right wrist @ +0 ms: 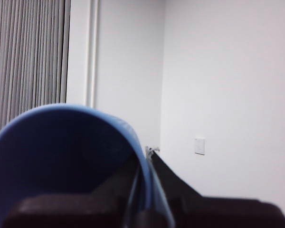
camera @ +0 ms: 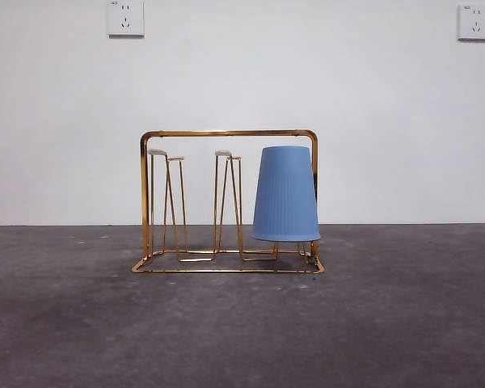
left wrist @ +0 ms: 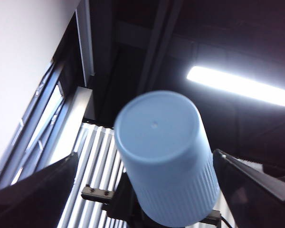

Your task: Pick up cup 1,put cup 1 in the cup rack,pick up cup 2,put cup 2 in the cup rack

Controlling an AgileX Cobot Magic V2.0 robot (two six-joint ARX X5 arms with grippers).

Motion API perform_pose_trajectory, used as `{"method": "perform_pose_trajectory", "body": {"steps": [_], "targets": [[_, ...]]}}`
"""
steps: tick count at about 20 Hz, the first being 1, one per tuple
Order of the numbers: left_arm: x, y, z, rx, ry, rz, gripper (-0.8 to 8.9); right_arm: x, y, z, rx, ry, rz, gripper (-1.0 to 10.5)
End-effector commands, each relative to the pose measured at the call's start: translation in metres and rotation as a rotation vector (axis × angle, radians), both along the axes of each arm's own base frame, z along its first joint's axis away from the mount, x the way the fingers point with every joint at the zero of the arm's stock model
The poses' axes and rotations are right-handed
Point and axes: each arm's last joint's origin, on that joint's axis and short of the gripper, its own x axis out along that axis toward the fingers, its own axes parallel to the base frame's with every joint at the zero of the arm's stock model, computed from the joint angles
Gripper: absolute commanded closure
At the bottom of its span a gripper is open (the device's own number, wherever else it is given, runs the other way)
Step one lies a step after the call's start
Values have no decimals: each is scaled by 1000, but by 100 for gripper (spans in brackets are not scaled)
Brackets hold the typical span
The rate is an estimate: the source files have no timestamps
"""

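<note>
The gold wire cup rack (camera: 226, 137) stands mid-table in the front view. A blue ribbed cup (camera: 285, 194) sits upside down over its right-hand prong. No arm shows there. In the right wrist view my right gripper (right wrist: 145, 159) is shut on the rim of a blue cup (right wrist: 61, 156), one jaw inside and one outside. In the left wrist view my left gripper (left wrist: 147, 154) points up at the ceiling with its jaws spread wide. A pale blue cup (left wrist: 166, 156) rises between them, closed bottom up, with a dark bracket at its lower end. I cannot tell whether it is the right gripper's cup.
The left and middle prongs (camera: 168, 202) of the rack are bare. Dark grey table (camera: 242, 331) stretches in front of the rack and to both sides. A white wall with two sockets (camera: 125, 18) lies behind.
</note>
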Motion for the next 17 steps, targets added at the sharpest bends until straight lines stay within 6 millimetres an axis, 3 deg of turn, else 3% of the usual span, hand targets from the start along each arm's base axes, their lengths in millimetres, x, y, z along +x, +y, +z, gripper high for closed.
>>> {"method": "perform_pose_trajectory", "body": {"steps": [1,8,17], "targets": [[5,-3,-4,-5,28,-34,336,8,8,-3,-10,10,2,963],[6,-3,-4,-43,11,-40,338,26,26,-12,-59,54,11,963],[4,0,-2,-84,-4,-44,378,35,35,-17,-84,74,19,962]]}}
